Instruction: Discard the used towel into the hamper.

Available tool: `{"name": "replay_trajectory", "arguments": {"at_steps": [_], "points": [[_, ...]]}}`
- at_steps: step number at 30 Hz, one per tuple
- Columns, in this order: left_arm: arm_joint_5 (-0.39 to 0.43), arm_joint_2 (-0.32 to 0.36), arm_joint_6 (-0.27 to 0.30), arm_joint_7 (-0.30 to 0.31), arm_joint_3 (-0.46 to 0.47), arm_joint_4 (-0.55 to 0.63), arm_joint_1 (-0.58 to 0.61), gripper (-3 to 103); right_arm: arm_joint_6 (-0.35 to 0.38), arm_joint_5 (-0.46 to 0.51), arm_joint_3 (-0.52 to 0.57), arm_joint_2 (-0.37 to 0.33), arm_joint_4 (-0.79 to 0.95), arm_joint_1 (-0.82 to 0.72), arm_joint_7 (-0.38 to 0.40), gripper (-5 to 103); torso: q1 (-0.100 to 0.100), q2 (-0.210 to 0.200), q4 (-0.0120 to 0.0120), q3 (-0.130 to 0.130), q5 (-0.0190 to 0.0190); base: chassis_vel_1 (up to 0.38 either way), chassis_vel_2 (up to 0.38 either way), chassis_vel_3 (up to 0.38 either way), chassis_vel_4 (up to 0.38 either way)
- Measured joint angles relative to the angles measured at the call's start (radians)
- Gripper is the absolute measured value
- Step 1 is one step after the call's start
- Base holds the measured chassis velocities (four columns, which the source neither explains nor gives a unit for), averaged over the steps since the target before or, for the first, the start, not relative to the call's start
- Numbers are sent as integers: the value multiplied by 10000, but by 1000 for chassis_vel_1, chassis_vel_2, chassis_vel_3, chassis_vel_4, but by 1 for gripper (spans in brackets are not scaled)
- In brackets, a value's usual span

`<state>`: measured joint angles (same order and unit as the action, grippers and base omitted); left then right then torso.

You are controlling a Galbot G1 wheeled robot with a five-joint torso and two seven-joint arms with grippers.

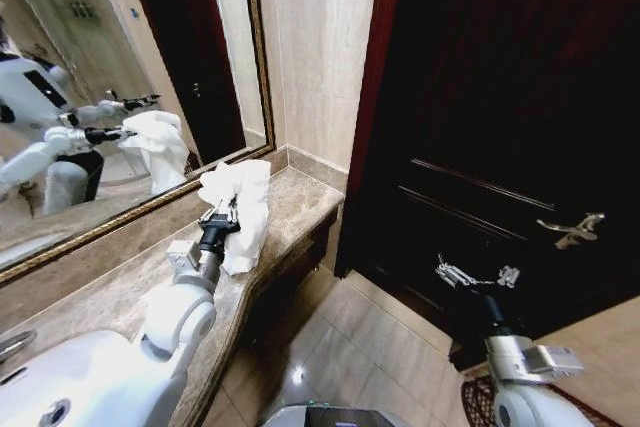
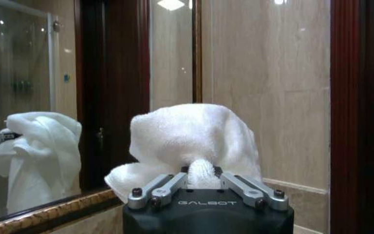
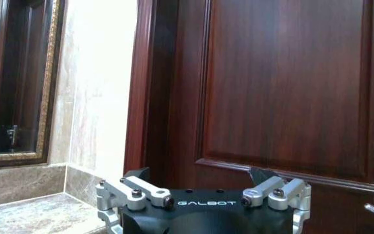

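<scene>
The white towel (image 1: pixel 243 209) hangs bunched from my left gripper (image 1: pixel 221 215), held over the marble countertop (image 1: pixel 300 202) near its far end by the wall. In the left wrist view the towel (image 2: pixel 187 134) bulges up between the jaws, and the left gripper (image 2: pixel 200 171) is shut on it. My right gripper (image 1: pixel 478 274) hovers open and empty in front of the dark door, away from the counter; in the right wrist view the right gripper (image 3: pixel 200 176) has its jaws spread. A dark openwork edge of the hamper (image 1: pixel 476 399) shows low at the right, beside my right arm.
A gold-framed mirror (image 1: pixel 110 67) runs along the counter and reflects the towel. A white sink (image 1: pixel 70 387) sits at the near left. The dark wooden door (image 1: pixel 480 97) with a metal handle (image 1: pixel 572 229) is at the right. Tiled floor (image 1: pixel 345 347) lies between the counter and the door.
</scene>
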<state>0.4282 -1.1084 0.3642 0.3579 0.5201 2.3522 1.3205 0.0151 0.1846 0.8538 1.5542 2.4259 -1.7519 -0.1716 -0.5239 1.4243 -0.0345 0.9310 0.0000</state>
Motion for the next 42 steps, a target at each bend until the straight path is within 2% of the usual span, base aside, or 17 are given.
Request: {"name": "replay_trajectory", "arguments": {"at_steps": [5, 12, 17, 28, 39, 42], "points": [[-4, -83, -181, -24, 14, 0, 55, 10, 4, -96, -134, 57, -7, 31, -21, 100, 3, 1, 3, -1, 2, 166, -160, -178, 185], [-1, -149, -257, -53, -35, 31, 111, 10, -75, -128, -163, 60, -52, 74, -59, 100, 7, 2, -4, -1, -5, 195, -177, -184, 156], [-5, -201, -295, -54, -65, 73, 140, 10, -85, -116, -165, 88, -55, 20, -56, 100, 10, 4, 2, -2, -3, 47, -80, -86, 78], [-152, -374, -395, -60, -54, 184, 319, 10, 38, -98, -140, 84, 6, -9, -56, 100, -4, -3, -1, 2, -1, -42, 3, 47, 7], [-235, -445, -496, -70, -56, 191, 358, 10, -91, -78, -130, 87, 45, 8, -40, 100, 5, 1, -4, -1, 5, -118, -164, 140, 143], [-274, -482, -545, -130, -68, 152, 364, 10, -132, -81, -128, 92, 30, 16, -9, 100, 1, 0, 4, 1, 5, -157, -146, 129, 92]]}}
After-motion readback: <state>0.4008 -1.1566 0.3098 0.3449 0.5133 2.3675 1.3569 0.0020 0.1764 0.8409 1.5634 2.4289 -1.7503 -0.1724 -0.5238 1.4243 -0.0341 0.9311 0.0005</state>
